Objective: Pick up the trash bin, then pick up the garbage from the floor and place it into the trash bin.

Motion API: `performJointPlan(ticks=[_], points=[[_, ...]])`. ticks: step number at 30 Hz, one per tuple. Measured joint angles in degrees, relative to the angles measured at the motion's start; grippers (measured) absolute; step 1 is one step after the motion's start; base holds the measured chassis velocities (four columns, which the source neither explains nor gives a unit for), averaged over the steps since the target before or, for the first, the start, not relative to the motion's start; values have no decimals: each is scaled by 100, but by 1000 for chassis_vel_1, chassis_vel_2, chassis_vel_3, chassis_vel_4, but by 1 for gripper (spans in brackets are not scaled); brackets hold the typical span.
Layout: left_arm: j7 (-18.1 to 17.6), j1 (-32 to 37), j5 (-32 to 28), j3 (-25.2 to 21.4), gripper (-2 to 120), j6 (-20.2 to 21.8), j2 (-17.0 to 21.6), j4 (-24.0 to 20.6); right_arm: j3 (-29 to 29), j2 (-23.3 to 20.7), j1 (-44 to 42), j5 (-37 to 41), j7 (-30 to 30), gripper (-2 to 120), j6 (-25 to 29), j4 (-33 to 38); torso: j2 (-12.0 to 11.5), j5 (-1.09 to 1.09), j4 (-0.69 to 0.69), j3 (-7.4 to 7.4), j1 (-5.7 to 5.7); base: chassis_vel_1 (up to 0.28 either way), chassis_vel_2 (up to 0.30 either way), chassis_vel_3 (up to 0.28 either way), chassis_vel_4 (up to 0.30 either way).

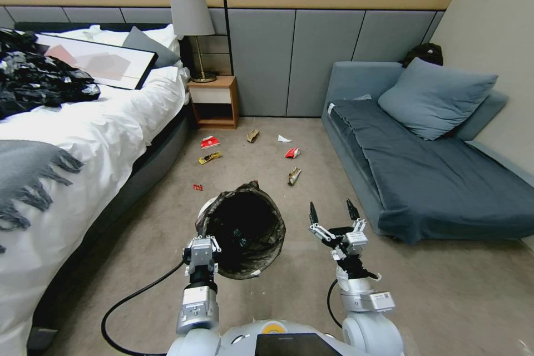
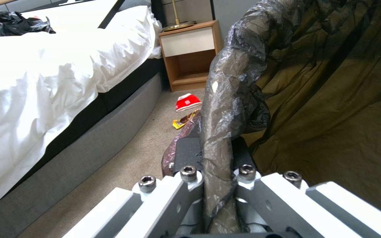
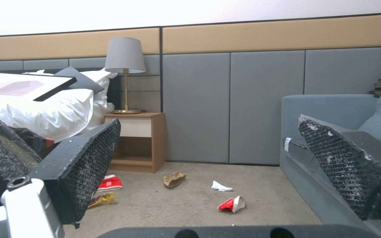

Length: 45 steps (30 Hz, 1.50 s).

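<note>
One trash bin (image 1: 243,229), rim clamped in left gripper (image 1: 201,248). Seven garbage scraps (image 1: 293,176) on floor. Right gripper (image 1: 334,214): wide open, empty.

I read even, soft indoor light, no hard shadows. White bedding (image 2: 45,66) blows out in my left wrist view. Head view bows straight wall lines at its edges. Near gripper metalwork is slightly soft.

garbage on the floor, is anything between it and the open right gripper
Nothing visible. The right gripper hangs open above bare carpet, and the nearest garbage lies ahead of it. The trash bin, clamped at its rim by the left gripper, sits off to its left.
</note>
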Motion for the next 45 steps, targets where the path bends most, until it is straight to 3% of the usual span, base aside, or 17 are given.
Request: performJointPlan(ticks=[11,45], points=[[3,2,4,1,0,0,-6,3,-21,0,4,-10,-16,100,7,-26,0,-1,0,0,0,-69,68,64,-60],[-16,12,24,11,0,0,-18,21,-38,0,26,-21,-28,100,28,-66,0,1,0,1,2,-193,194,196,-193]])
